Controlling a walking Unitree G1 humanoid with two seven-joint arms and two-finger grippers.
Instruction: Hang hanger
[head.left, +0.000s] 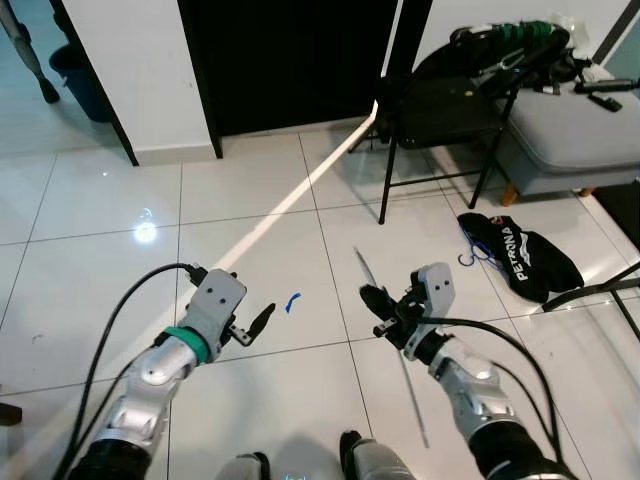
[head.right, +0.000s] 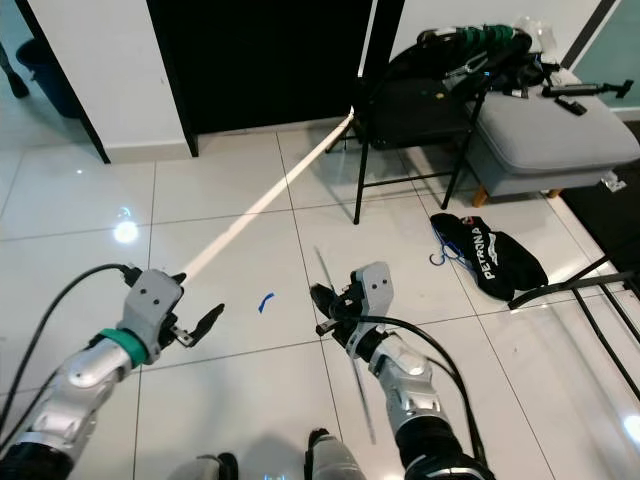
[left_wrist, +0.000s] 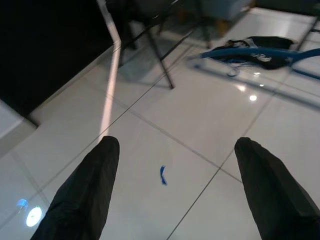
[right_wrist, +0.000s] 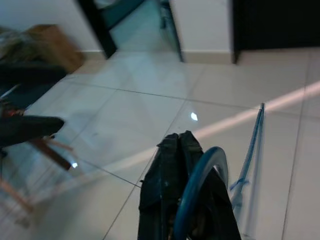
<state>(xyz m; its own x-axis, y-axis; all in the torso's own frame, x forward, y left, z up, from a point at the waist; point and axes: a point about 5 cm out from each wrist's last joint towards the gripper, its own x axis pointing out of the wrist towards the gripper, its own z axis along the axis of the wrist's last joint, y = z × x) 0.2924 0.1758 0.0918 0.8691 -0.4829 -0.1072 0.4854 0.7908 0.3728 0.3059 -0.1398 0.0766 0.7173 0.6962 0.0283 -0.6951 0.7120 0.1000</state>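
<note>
Clamped together on a thin blue hanger (right_wrist: 200, 192), the right gripper (head.left: 378, 305) holds it above the white tiled floor (head.left: 90, 260), the hanger's long bar running back past the wrist. Beside it, the left gripper (head.left: 262, 320) hovers with fingers (left_wrist: 85, 195) spread apart and nothing between them. Farther off, a black garment (head.left: 525, 255) lies near a dark folding chair (head.left: 440, 115).
</note>
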